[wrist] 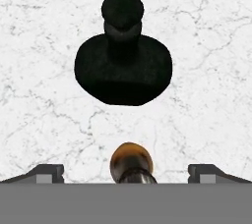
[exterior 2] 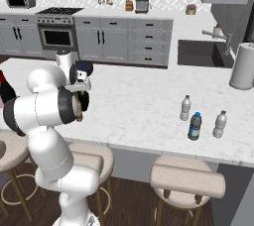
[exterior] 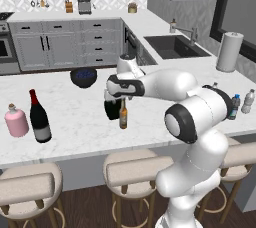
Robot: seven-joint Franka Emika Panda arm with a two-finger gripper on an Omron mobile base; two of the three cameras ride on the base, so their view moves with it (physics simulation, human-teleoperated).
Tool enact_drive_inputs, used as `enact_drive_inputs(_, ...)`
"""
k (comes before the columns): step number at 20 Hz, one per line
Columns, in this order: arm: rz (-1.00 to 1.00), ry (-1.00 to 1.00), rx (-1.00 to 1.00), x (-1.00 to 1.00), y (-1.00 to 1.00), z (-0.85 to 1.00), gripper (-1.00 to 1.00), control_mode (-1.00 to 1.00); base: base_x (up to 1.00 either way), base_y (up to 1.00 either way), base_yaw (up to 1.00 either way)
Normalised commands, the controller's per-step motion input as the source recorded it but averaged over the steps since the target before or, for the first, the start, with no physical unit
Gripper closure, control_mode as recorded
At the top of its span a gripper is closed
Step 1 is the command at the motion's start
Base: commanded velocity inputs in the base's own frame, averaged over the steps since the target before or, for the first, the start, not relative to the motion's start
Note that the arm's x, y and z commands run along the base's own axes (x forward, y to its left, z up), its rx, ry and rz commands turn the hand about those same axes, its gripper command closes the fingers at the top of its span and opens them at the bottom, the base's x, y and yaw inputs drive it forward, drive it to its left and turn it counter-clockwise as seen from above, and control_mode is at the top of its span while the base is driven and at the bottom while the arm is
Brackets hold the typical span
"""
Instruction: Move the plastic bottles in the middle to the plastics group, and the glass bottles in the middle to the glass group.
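Beer bottle point(exterior: 123, 115) just beside flask point(exterior: 111, 109) mid-counter point(exterior: 75, 132), perhaps touching. Wine bottle point(exterior: 39, 118) and stoppered bottle point(exterior: 16, 121) far left. Three water bottles point(exterior 2: 195, 126) far right. Bowl point(exterior: 83, 77) behind flask.

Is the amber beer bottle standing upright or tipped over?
Upright: the amber beer bottle stands on its base on the counter, neck pointing up.

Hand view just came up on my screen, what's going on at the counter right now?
The arm hangs over the middle of the marble counter with its tool open, fingertips either side of the amber beer bottle top, not gripping yet. The black flask stands just beyond it. The blue-capped plastic bottle already stands between the two clear water bottles on the right. The wine bottle and pink bottle wait on the left.
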Motion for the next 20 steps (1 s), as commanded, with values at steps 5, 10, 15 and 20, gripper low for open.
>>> enact_drive_inputs(5, 0.00, 0.00, 0.00, -0.13, 0.00, -0.02, -1.00, -1.00, 0.00, 0.00, 0.00)
enact_drive_inputs(10, 0.00, 0.00, 0.00, 0.00, 0.00, 0.00, -1.00, -1.00, 0.00, 0.00, 0.00)
enact_drive_inputs(15, 0.00, 0.00, 0.00, 0.04, 0.00, 0.00, -1.00, -1.00, 0.00, 0.00, 0.00)
enact_drive_inputs(20, 0.00, 0.00, 0.00, 0.01, 0.00, 0.00, -1.00, -1.00, 0.00, 0.00, 0.00)
